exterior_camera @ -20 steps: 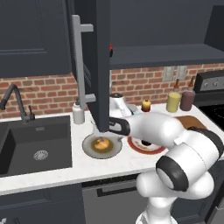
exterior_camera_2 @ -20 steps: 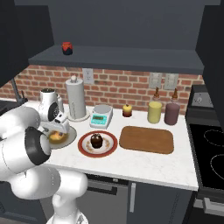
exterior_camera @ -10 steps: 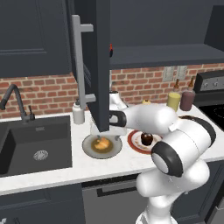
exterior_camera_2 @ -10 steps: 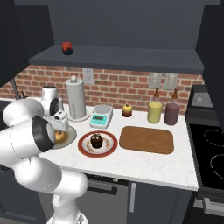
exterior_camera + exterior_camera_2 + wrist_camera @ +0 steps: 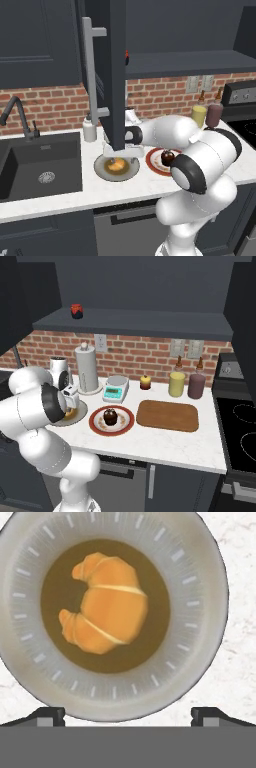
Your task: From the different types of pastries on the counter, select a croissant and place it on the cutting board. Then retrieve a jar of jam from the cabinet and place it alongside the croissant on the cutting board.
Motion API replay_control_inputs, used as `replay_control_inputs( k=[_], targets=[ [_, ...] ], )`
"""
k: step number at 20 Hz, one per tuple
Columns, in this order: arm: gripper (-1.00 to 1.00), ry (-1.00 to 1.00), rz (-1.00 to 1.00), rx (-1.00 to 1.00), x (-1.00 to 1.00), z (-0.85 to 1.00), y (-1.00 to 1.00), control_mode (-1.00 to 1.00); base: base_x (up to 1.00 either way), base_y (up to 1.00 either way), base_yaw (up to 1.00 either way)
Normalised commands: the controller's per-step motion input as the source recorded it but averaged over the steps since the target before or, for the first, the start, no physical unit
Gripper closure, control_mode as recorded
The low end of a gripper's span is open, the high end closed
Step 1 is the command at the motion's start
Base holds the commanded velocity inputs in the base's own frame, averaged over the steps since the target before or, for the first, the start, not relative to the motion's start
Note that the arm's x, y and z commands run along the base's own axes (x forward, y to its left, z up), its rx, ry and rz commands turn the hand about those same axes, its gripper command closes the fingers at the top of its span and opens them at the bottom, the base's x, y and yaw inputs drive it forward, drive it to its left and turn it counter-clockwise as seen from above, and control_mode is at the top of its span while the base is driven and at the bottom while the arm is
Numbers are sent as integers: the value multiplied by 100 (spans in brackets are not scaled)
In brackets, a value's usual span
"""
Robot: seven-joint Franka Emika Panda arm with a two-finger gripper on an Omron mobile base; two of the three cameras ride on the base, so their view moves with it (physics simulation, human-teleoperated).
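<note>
Working left to right along the white, lightly speckled stone counter [image 5: 165, 443]: the small golden-orange curved croissant [image 5: 106, 602] lies in the brown centre of a round grey-rimmed plate [image 5: 202, 602], just right of the dark inset sink [image 5: 37, 165]. The 2-finger gripper [image 5: 127, 716] hangs directly above it with its claw released, tips spread about half as wide as the plate and nothing between them.

The step in hand looks like the croissant pick. To do it well, I would judge the hand should drop straight down, with the jaws closing across the pastry's thick middle rather than its 2 thin horns, and stop short of pressing into the plate.

Further right sits the dark chocolate muffin [image 5: 110, 417] on its red-rimmed round plate [image 5: 127, 423], then the flat brown wooden cutting board [image 5: 168, 415], bare and well apart from the croissant. The small red jar of jam [image 5: 76, 310] stands on the open dark grey cabinet's shelf [image 5: 135, 323].
</note>
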Motion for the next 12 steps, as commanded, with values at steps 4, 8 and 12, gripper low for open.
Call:
replay_control_inputs(
  k=[4, 8, 12],
  targets=[
    [-100, 0, 0, 0, 0, -6, 0, -100, 0, 0, 0],
    [-100, -2, 0, 0, 1, -9, 0, -100, 0, 0, 0],
    [-100, -7, 0, -1, 6, -6, 0, -100, 0, 0, 0]
  ],
)
